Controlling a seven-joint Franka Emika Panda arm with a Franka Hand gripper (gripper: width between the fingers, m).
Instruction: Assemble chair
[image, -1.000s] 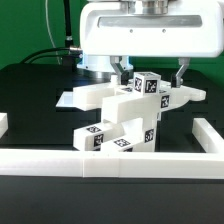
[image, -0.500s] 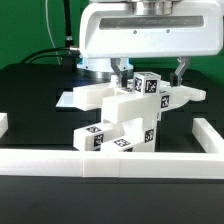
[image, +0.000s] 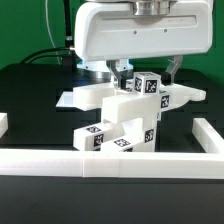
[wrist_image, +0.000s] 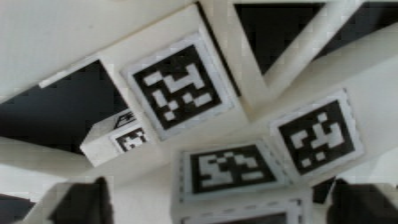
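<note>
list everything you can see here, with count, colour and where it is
chair: one stacked cluster of blocky parts, glossy white with black-and-white square tags, middle of the table; the separate pieces are hard to count
border wall: one, white, low along the near edge, with short side pieces at the exterior view's left and right
table: one, black, under everything
cables: at least two, black, at the back on the exterior view's left
backdrop: one, green, behind the scene
end effector: one, white body with dark fingers, open, hanging over the chair's top tagged block
</note>
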